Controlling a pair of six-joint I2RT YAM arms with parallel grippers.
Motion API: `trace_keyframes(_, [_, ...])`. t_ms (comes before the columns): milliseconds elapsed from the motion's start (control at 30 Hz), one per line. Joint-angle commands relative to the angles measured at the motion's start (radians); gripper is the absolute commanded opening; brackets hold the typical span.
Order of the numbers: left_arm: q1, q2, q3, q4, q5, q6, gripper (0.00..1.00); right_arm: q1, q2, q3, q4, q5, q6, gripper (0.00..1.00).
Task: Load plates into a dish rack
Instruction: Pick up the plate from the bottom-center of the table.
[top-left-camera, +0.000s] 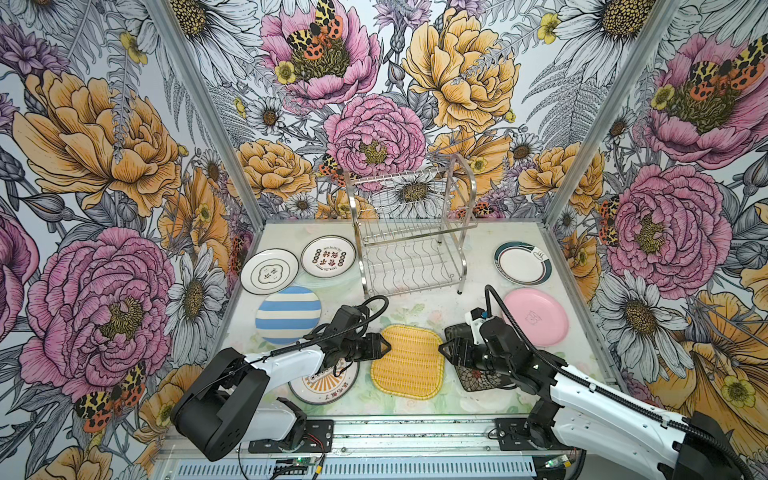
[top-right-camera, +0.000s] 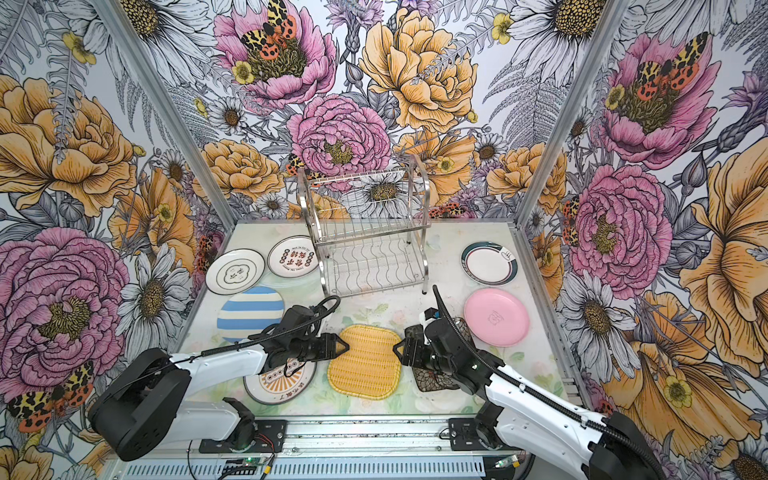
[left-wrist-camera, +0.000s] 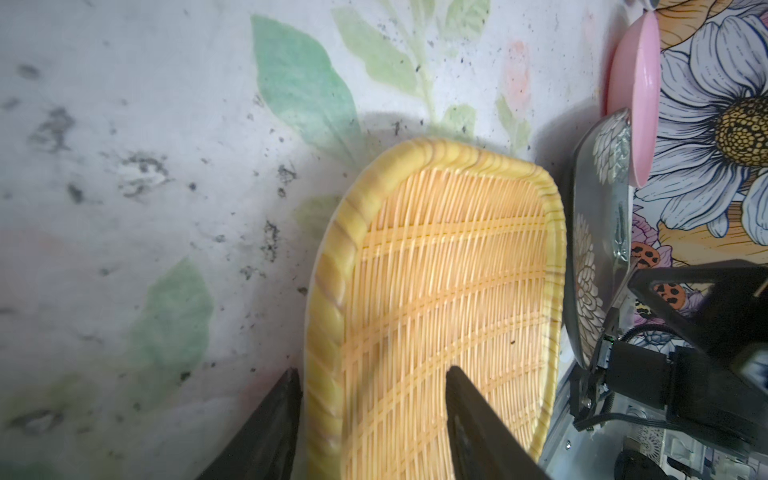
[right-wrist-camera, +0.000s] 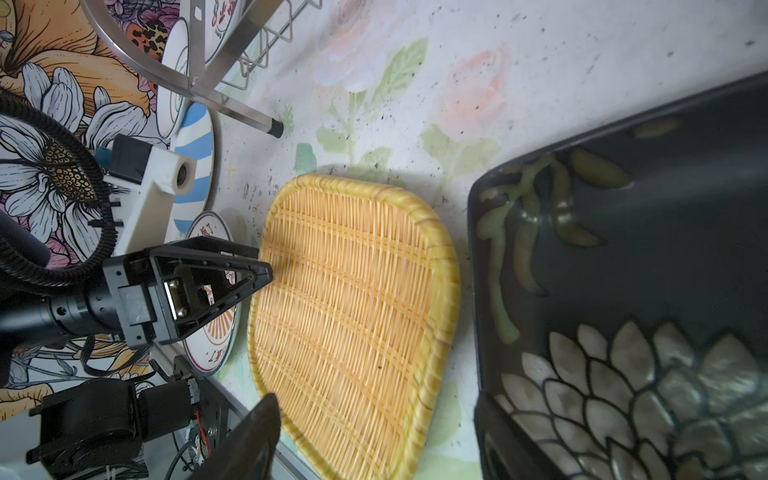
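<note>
black-rimmed white plate (top-left-camera: 270, 271): flat on the counter (top-left-camera: 419, 309), well to the left of the yellow woven plate (top-left-camera: 407, 361) and further back.
lettered white plate (top-left-camera: 328, 256): flat, left of the yellow woven plate, further back again.
blue-striped plate (top-left-camera: 288, 314): flat, left of the yellow woven plate and slightly behind it.
orange-sunburst plate (top-left-camera: 322, 386): flat, just left of the yellow woven plate's near half, partly hidden under the left arm (top-left-camera: 286, 361).
left gripper (top-left-camera: 387, 346): at the yellow woven plate's left edge, pointing across it.
left fingers (left-wrist-camera: 270, 424): parted, one outside the yellow woven plate's rim over the counter, one above its woven inside. Rim in the gap, not clamped.
yellow woven plate: flat, front centre, between the two grippers.
dish rack (top-left-camera: 411, 232): upright, directly behind the yellow woven plate, well apart from it.
right gripper (top-left-camera: 441, 348): at the yellow woven plate's right edge, facing the left gripper.
right fingers (right-wrist-camera: 253, 436): spread wide, above the yellow woven plate's edge, gripping nothing.
black flowered plate (top-left-camera: 478, 378): just right of the yellow woven plate, a strip of counter between, mostly hidden under the right arm (top-left-camera: 582, 390).
teal-rimmed plate (top-left-camera: 521, 263): flat, right of the yellow woven plate, well behind.
pink plate (top-left-camera: 536, 316): flat, right of the yellow woven plate, slightly behind.
</note>
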Motion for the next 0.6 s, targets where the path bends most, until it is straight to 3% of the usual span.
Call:
trace_keyframes(0, [0.012, 0.027, -0.034, 0.075, 0.058, -0.01, 0.53, -0.023, -0.017, -0.007, 0.01, -0.026, -0.004, 0.75])
trace_keyframes(567, [0.035, 0.041, -0.065, 0.127, 0.088, -0.043, 0.19, -0.093, -0.035, -0.02, 0.01, -0.079, -0.029, 0.75])
